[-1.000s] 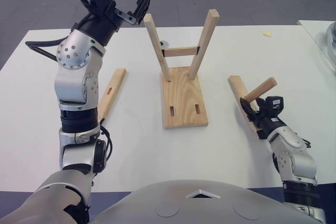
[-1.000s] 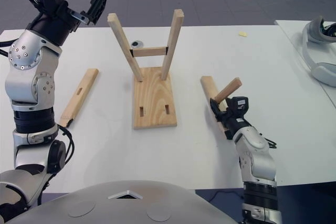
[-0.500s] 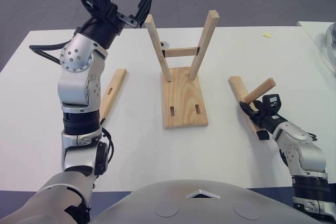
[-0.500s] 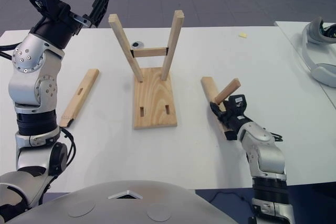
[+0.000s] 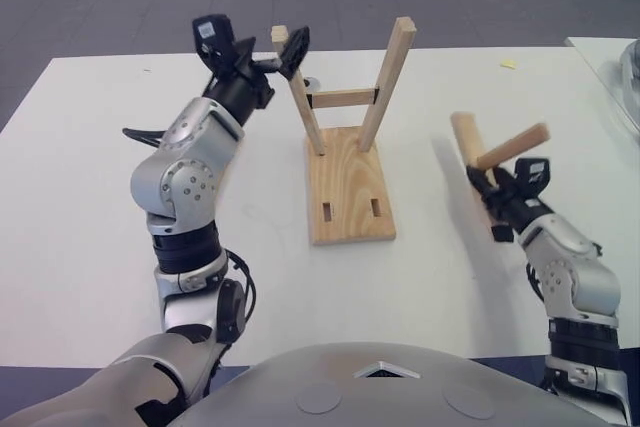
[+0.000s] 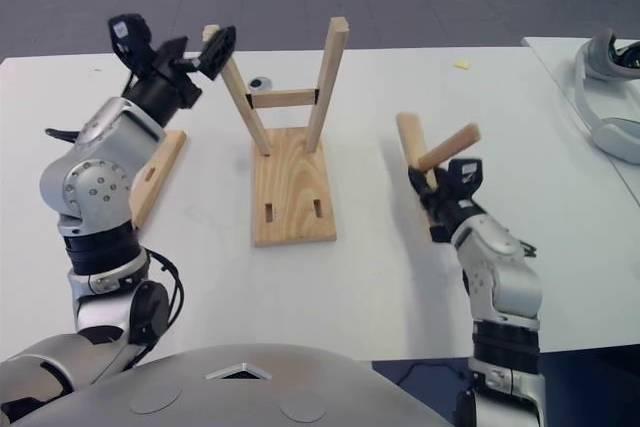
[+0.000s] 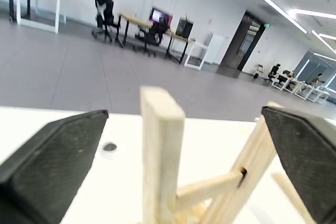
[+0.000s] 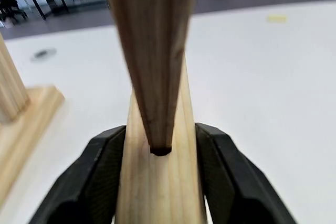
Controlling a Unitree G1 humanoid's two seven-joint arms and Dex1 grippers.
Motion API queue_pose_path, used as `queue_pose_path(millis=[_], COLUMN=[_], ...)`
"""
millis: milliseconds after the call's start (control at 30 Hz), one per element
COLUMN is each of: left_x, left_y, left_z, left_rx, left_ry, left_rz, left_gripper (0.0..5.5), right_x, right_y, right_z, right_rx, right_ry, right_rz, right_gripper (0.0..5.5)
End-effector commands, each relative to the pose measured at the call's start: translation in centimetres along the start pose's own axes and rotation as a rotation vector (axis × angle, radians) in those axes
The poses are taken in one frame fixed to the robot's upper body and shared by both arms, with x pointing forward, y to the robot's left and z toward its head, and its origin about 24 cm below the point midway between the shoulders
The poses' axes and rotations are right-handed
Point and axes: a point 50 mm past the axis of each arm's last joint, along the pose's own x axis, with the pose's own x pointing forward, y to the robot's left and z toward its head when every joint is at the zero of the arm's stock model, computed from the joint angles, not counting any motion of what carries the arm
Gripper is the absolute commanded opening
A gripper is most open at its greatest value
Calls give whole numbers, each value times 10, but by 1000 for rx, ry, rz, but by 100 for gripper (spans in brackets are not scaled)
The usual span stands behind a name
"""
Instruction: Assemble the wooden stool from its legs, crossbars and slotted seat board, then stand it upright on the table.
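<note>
Left tool [image 6: 198,50] released, straddling upright leg [image 5: 305,97], 11 o'clock of seat board [image 5: 350,187], to steady it. Right tool [image 5: 508,197], 3 o'clock, clenches loose leg [image 5: 465,142], seemingly held clear of tabletop [image 5: 80,197] for slotting.

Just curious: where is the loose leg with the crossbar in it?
The leg is clamped in the right gripper, on the robot's right, beside the seat board.

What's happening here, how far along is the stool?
The seat board lies flat with a left leg, right leg and crossbar standing in it. The left claw is open around the left leg's top. The right claw is shut on a third leg with a second crossbar plugged in. A fourth leg lies by the left arm.
</note>
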Motion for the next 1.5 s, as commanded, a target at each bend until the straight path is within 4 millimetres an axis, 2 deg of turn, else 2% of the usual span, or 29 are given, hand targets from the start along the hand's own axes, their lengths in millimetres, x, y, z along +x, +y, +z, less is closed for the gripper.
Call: queue_pose_path(millis=[33, 133, 200, 267, 333, 433, 633, 867, 1000, 1133, 1467, 1500], left_x=[-3, -2, 0, 4, 9, 12, 17, 23, 24, 21, 22, 22], left_y=[-5, -16, -25, -33, -41, -51, -53, -46, -39, -40, -36, -36], left_z=[10, 27, 40, 50, 57, 64, 77, 81, 78, 75, 72, 72], left_rx=[-43, -117, -118, -134, -165, -190, -289, -407, -463, -473, -504, -506], left_ry=[12, -5, 20, 49, 74, 108, 112, 120, 143, 157, 174, 177], left_rz=[-91, -274, -418, -549, -668, -813, -932, -948, -945, -979, -962, -963], left_gripper=[540, 540, 540, 540, 540, 540, 540, 540, 540, 540, 540, 520], right_x=[11, 17, 21, 24, 28, 27, 18, 7, 6, 2, 2, 2], right_y=[2, 14, 35, 60, 86, 110, 128, 134, 136, 142, 146, 146], right_z=[83, 129, 155, 173, 181, 181, 175, 161, 160, 155, 139, 139], right_rx=[6, 74, 159, 238, 327, 434, 521, 563, 601, 606, 611, 606], right_ry=[-298, -419, -468, -489, -470, -421, -327, -226, -219, -183, -108, -108], right_rz=[17, 113, 268, 423, 569, 713, 894, 1039, 1062, 1109, 1111, 1105], right_gripper=[207, 207, 207, 207, 207, 207, 207, 207, 207, 207, 207, 207])
